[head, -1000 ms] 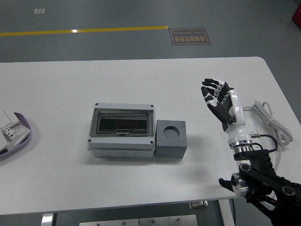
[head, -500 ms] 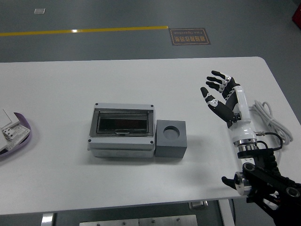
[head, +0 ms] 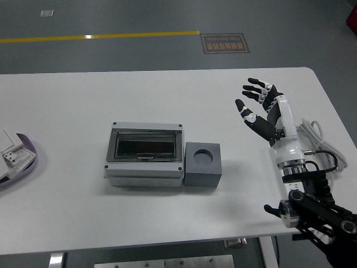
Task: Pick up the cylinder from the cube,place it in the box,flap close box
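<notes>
Here the right hand (head: 261, 106), fingers spread and empty, hovers well right of the cube (head: 202, 164) and box (head: 145, 154)

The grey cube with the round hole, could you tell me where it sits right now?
In the head view the grey cube sits near the table's middle, against the right side of the grey box, well left of the open right robot hand.

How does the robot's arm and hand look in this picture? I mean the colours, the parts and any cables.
Only the right arm shows. The right hand has black fingers with white and silver knuckle pieces. Its forearm is glossy white and ends in a silver ring. Below that come black jointed links with a round silver joint. A white cable loops beside it, and thin black wires run along the wrist.
</notes>
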